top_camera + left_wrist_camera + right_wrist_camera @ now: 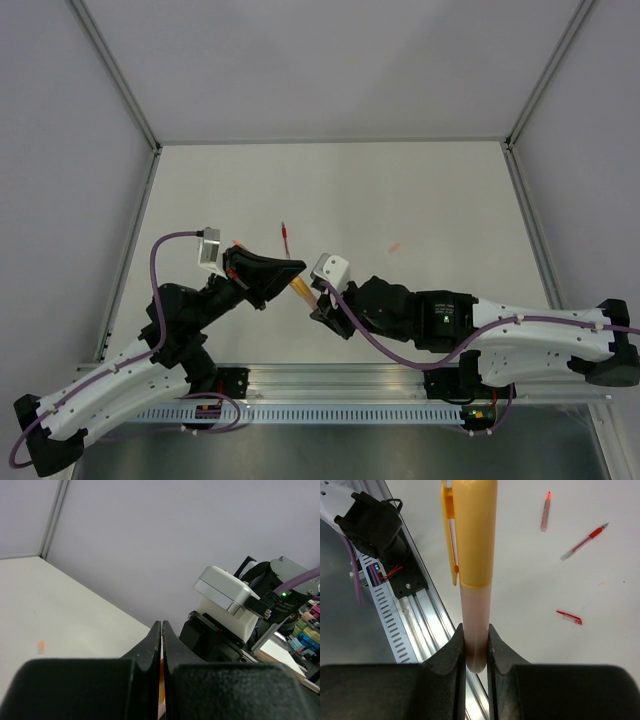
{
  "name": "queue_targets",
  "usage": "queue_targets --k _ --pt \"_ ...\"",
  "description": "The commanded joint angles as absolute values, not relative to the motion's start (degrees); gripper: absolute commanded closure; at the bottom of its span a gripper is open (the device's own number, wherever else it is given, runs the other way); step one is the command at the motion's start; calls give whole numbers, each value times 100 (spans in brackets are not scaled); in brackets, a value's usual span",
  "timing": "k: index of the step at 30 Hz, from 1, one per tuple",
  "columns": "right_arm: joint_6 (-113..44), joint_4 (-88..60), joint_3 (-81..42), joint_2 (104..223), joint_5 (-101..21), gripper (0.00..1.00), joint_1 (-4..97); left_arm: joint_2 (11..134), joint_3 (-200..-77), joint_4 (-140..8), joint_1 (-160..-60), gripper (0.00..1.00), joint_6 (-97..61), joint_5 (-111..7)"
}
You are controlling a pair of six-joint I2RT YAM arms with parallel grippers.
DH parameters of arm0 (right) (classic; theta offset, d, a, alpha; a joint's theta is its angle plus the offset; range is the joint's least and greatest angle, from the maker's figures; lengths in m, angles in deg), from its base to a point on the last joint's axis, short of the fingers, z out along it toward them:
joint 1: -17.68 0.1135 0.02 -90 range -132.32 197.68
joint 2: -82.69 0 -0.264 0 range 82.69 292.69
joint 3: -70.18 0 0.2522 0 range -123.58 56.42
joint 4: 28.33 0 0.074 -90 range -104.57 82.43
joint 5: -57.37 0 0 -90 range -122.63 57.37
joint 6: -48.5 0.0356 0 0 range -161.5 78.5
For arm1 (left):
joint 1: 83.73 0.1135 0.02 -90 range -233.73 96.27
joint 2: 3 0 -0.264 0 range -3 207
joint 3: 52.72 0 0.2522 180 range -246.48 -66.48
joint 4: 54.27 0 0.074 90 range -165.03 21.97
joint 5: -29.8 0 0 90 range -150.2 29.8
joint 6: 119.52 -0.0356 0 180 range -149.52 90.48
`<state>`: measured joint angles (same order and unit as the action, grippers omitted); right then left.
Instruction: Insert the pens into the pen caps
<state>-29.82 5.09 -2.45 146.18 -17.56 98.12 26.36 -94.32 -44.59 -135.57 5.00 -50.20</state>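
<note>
The white table bears a red pen and red cap.

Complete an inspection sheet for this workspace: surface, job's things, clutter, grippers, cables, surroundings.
Surface: plain white table.
Job's things: pale salmon plastic pen wearing a yellow-orange clipped cap; thin red pen, pale red-tipped tube and small red clip piece lying apart on the table.
Clutter: small orange scrap, too small to identify.
Grippers: right gripper shut on the salmon pen; left gripper shut, an orange sliver between its fingers.
Cables: purple cable along each arm.
Surroundings: white enclosure walls; aluminium rail at the near edge.
</note>
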Motion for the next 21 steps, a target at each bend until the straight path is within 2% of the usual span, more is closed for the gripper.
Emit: queue_targets --k 1,21 --pt "-3043 -1301 -1204 14378 -1242 100 9617 2996 -9030 -5801 -13664 98 326 -4271" --pt "-3236 -1123 -1943 14782 -1171 100 9476 3233 -8960 -5793 -13673 98 265 -4034"
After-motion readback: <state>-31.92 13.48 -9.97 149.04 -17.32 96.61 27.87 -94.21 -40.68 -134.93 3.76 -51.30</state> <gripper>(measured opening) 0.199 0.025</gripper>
